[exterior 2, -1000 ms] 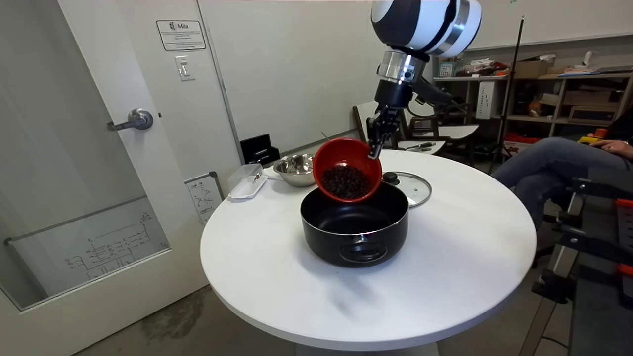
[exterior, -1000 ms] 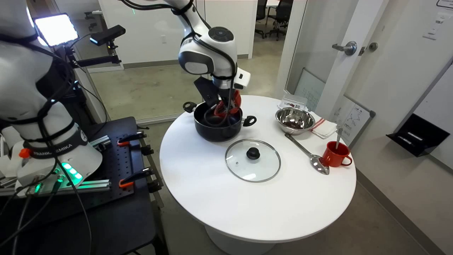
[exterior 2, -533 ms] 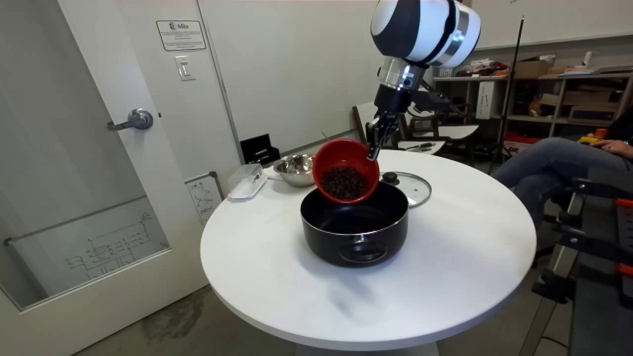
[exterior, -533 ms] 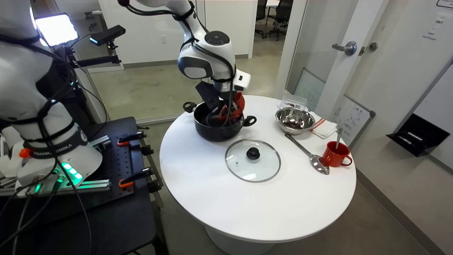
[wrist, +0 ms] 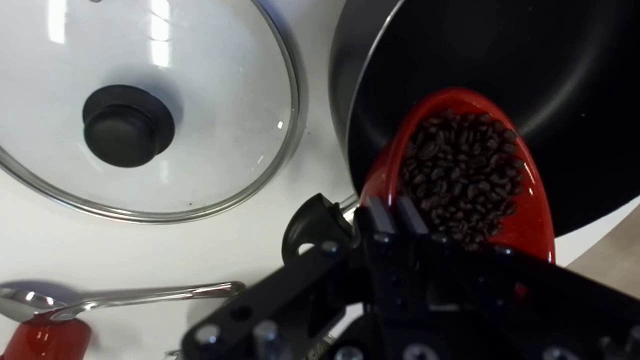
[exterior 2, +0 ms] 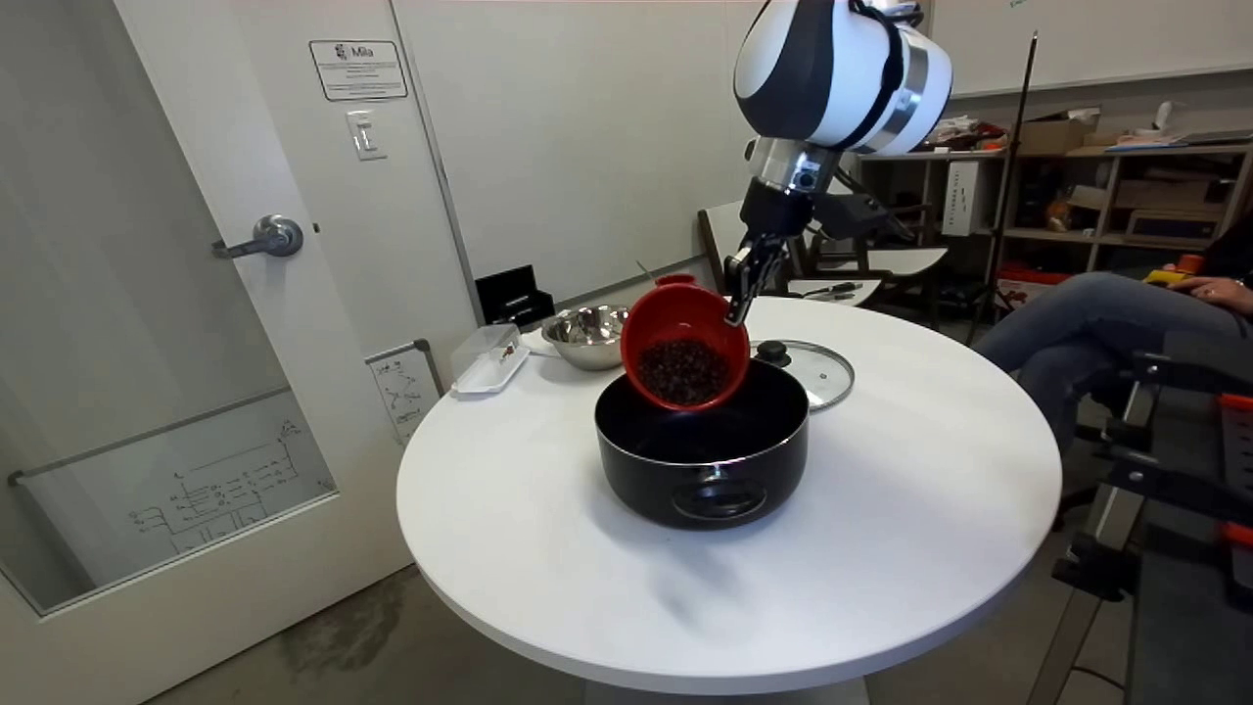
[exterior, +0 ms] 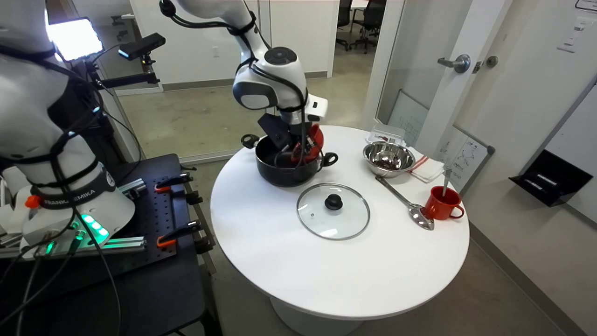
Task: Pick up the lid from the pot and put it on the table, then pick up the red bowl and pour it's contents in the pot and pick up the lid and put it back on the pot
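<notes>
Claw [wrist: 395,214] clamped on the rim of the red bowl [exterior 2: 683,321]. In an exterior view the bowl hangs below the claw and to its left. Sole arm [exterior 2: 817,78] in play, coming down from above.

Key relation: bowl over pot [exterior 2: 641,475]. Both exterior views put it above the pot's opening; whether its low lip dips inside the pot's rim, or touches it, I cannot tell. Bowl is round, so tilt matters rather than any long axis. Its mouth faces the near edge of the counter [exterior 2: 548,578], dark beans [wrist: 462,170] heaped against the lower wall, none seen falling.

Judgement: pouring step, short of release. A steeper tilt is called for, lip kept within the pot's rim, else beans may scatter.

Lid [exterior: 334,219] lies flat on the counter just beside the pot, toward the middle; refitting it is the last step, not yet done. Steel bowl [exterior: 402,157], metal spoon [exterior: 416,212] and red mug [exterior: 440,204] sit across from the pot, toward the opposite edge.

Room: door handle [exterior 2: 274,237], shelves [exterior 2: 1111,238], seated person [exterior 2: 1106,328].
</notes>
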